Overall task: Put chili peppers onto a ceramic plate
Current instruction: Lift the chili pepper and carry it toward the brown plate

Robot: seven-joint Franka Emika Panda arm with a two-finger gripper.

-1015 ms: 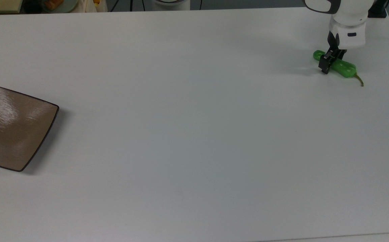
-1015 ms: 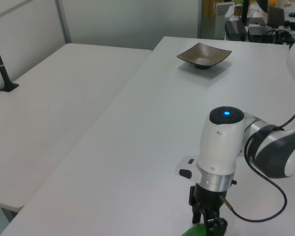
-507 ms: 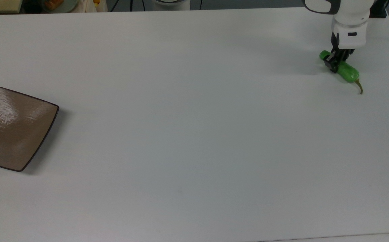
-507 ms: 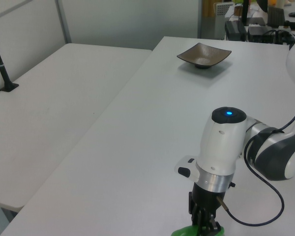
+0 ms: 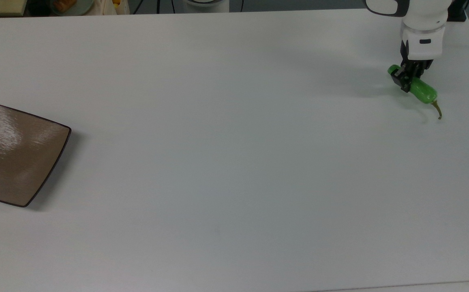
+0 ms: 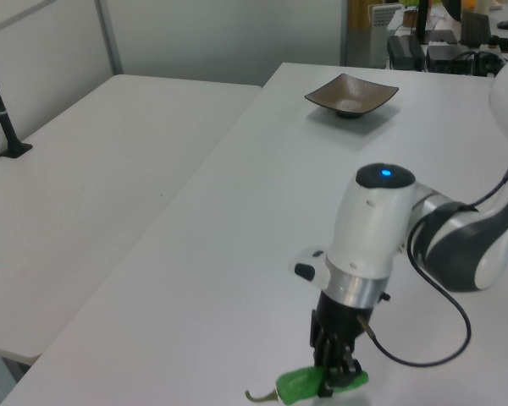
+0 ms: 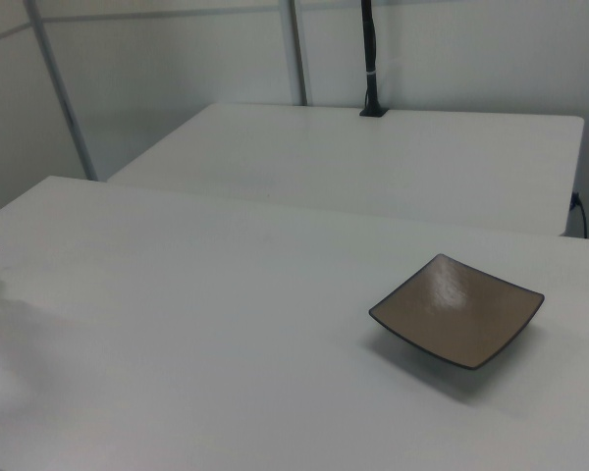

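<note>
A white robot arm reaches down over a wide white table [image 5: 226, 162]. Its black two-finger gripper [image 5: 407, 79] is clamped across a bright green chili pepper [image 5: 420, 90], pinching it near the blunt end.

In the top view, the pepper lies slantwise in the grip. Its blunt tip pokes out just past the gripper toward the top view's upper left. The longer part of its body runs out from the gripper toward the top view's lower right, ending in a thin curved olive-brown stem [image 5: 437, 110]. A faint shadow lies on the table just beside the stem, so the pepper appears lifted a little off the surface.

In the left view, the gripper [image 6: 332, 379] points straight down from the arm's white wrist, where a small blue light glows. The pepper [image 6: 309, 385] is held crosswise under it, with the stem curling out to the left view's left. A black cable loops from the wrist, beside the gripper.

The ceramic plate [image 5: 13, 154], square and glossy brown with a thin dark rim, sits empty well apart from the gripper, far across the table at the top view's left edge. In the left view the plate [image 6: 351, 95] is far beyond the gripper, near the table's far end. In the right view the plate [image 7: 458, 312] is in the foreground.
</note>
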